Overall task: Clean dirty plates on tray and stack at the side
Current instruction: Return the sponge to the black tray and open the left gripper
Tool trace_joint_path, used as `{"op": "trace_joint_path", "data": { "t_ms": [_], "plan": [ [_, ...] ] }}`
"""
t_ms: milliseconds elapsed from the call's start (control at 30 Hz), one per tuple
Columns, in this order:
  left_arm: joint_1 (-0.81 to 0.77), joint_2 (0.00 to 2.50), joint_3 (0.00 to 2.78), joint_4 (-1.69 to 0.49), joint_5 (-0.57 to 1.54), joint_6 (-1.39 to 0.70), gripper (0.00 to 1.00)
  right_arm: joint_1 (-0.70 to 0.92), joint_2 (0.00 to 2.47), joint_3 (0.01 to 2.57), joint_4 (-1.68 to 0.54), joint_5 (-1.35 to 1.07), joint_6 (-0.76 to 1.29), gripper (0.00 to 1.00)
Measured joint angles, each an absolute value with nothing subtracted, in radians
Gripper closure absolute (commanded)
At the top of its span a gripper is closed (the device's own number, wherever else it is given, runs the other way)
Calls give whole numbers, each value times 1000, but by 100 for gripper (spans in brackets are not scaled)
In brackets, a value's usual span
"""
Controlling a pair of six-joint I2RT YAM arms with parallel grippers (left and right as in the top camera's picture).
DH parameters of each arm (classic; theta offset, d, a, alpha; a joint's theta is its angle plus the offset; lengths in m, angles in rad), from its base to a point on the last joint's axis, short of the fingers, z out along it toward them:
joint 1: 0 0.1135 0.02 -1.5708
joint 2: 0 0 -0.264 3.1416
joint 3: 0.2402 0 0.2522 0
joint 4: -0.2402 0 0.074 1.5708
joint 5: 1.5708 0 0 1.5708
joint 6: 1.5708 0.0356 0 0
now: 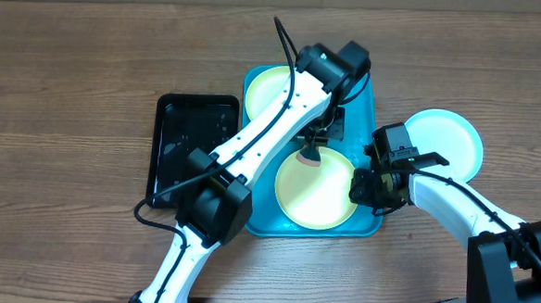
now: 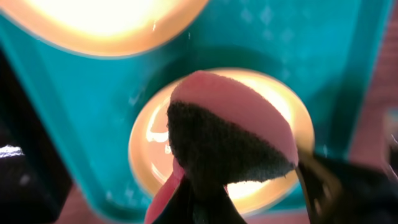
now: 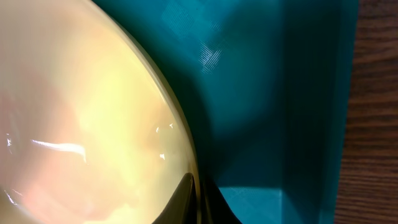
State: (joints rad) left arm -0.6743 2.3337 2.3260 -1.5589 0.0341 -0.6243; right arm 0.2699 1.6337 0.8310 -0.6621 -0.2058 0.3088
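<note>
While my left gripper [image 1: 315, 137] is clenched on a pink-and-black sponge [image 2: 230, 137], it reaches over the turquoise tray [image 1: 364, 105] in the middle of the wooden table [image 1: 68, 113]. The sponge sits over the far edge of the near plate [image 1: 319, 196], a pale yellow-green round one lying in the near half of the tray. I cannot tell whether the sponge touches it. A second yellow-green plate, the far plate [image 1: 266, 88], lies in the tray's far left corner, partly hidden by my left arm. My right gripper [image 1: 372, 187] is at the near plate's right rim, a dark fingertip [image 3: 211, 208] against the edge. I cannot tell whether it is clamped on the rim or loose. The light blue plate [image 1: 449, 144] rests on the table just right of the tray. A black tray [image 1: 192, 138] lies to the left.
</note>
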Motion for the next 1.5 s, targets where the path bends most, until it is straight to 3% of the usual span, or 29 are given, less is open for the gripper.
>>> {"op": "trace_joint_path", "data": {
  "t_ms": [133, 400, 633, 933, 1167, 1367, 1500],
  "plan": [
    [-642, 2323, 2426, -1678, 48, -595, 96, 270, 1634, 831, -662, -206, 309, 96],
    [-429, 2300, 2426, -1684, 15, -534, 96, 270, 1634, 831, -662, -206, 309, 96],
    [-287, 2299, 2273, -1685, -35, -516, 96, 270, 1634, 831, -663, -206, 310, 96],
    [-267, 2299, 2065, -1655, -137, -556, 95, 270, 1634, 831, -661, -206, 309, 96],
    [-266, 2299, 2018, -1592, -194, -570, 81, 270, 1634, 831, -659, -206, 308, 96],
    [-266, 2299, 2016, -1593, -214, -571, 49, 270, 1634, 831, -660, -206, 306, 96],
    [-263, 2297, 2016, -1611, -213, -577, 48, 270, 1634, 831, -659, -206, 306, 96]
  ]
}}
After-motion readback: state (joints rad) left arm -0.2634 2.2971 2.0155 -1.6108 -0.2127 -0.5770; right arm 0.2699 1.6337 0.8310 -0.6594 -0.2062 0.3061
